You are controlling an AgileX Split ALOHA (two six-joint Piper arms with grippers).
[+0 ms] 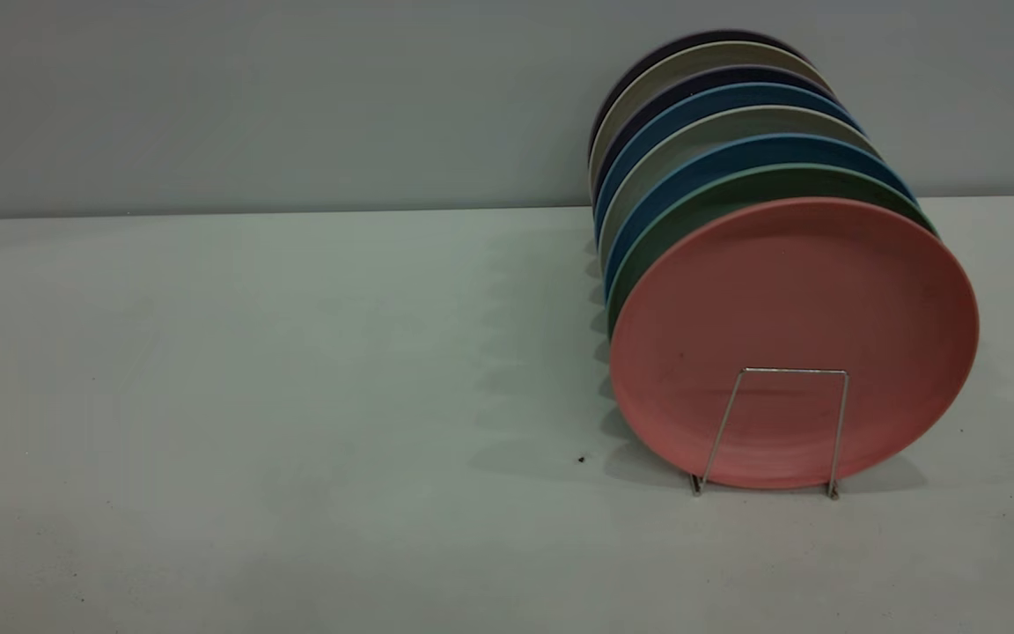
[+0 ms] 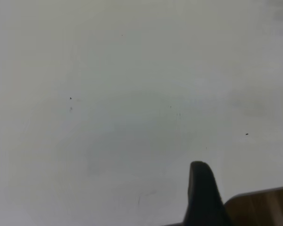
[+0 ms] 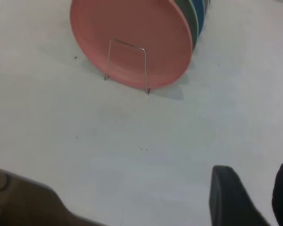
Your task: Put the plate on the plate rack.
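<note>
Exterior view: plate [image 1: 793, 308] upright in plate rack [image 1: 780, 431], frontmost

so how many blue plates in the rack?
2: one blue plate just behind the green plate, another further back, a grey plate between. Darker rear plates might be navy.

One salmon-pink plate [image 1: 793, 339], upright at the front of the row. One wire plate rack [image 1: 775, 431], only its front squared loop visible. One green plate [image 1: 692, 216] just behind the pink. Two blue plates [image 1: 718, 157], the front one with a pale grey-beige plate behind it, a second pale one further back, so two pale plates [image 1: 701, 123]. Two dark plates [image 1: 692, 44] toward the rear. Eight plates in all, on one table [image 1: 296, 396]. No arms in the exterior view; one claw tip in the left wrist view, two in the right.
</note>
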